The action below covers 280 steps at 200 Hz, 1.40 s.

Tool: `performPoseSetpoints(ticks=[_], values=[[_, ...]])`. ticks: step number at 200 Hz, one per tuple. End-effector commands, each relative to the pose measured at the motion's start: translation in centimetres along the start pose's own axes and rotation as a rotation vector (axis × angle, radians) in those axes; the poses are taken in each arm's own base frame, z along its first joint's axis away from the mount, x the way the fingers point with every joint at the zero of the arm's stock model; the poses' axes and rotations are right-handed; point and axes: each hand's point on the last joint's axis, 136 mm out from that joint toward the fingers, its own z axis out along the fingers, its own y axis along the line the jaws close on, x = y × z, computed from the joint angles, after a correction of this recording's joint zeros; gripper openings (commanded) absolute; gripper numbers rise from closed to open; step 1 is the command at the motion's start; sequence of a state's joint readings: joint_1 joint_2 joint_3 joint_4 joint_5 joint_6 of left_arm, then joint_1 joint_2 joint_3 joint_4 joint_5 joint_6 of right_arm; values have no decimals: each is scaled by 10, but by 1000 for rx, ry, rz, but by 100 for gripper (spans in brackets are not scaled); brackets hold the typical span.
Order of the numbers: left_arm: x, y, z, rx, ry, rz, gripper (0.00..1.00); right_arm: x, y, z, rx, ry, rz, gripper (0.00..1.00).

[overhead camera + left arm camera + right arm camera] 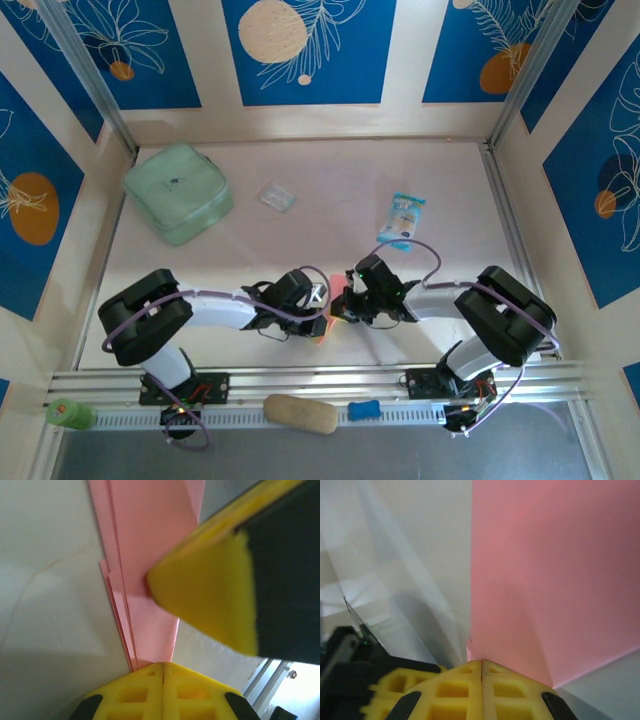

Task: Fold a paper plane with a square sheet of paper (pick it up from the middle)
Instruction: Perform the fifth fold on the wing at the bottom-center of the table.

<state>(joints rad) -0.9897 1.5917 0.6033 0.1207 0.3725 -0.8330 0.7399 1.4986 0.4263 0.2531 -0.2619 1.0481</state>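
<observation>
A: Left arm [215,305]?
B: White and black, elbow bent, reaching inward. Yellow two-finger left gripper [163,666], fingers pressed together.
A: Right arm [440,300]?
B: Mirrored pose. Yellow right gripper [481,663] likewise closed, just beside the left's.

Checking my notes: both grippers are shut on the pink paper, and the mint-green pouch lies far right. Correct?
No: the top external view shows the mint-green pouch at the far left. The left gripper and right gripper are indeed shut on the pink paper.
</observation>
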Motion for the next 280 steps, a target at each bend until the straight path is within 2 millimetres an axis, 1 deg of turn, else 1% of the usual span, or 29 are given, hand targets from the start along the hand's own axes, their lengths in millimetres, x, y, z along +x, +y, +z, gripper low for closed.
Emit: performPoseSetpoints(ticks=[1, 14, 34, 62, 93, 131, 156, 176, 208, 235, 252, 271, 280], values=[[28, 42, -1, -160, 67, -59, 0, 11, -14, 7, 38, 22, 22, 3], [28, 43, -1, -165, 67, -59, 0, 9, -23, 6, 71, 6, 36, 3], [29, 43, -1, -163, 68, -62, 0, 0, -33, 2, 81, -29, 55, 3], [29, 43, -1, -162, 71, -61, 0, -20, -29, -5, 47, -67, 52, 3], [30, 44, 0, -161, 74, -62, 0, -44, -29, -15, 8, -113, 59, 3], [30, 44, 1, -160, 76, -60, 0, -69, -38, -29, -15, -161, 98, 3], [30, 43, 1, -159, 77, -59, 0, -79, -42, -36, -34, -170, 113, 3], [28, 40, 1, -147, 71, -49, 0, -80, -43, -39, -33, -170, 119, 3], [16, 22, -4, -106, 47, -9, 0, -76, -45, -38, -19, -150, 123, 3], [-7, -3, -14, -82, 8, 47, 0, -73, -47, -37, -2, -139, 130, 2], [-21, -19, -20, -61, -21, 83, 4, -73, -48, -36, 3, -135, 131, 2], [-35, -34, -21, -31, -38, 113, 7, -73, -48, -36, 8, -131, 137, 2], [-40, -39, -18, -19, -34, 123, 7, -73, -48, -36, 10, -130, 138, 2]])
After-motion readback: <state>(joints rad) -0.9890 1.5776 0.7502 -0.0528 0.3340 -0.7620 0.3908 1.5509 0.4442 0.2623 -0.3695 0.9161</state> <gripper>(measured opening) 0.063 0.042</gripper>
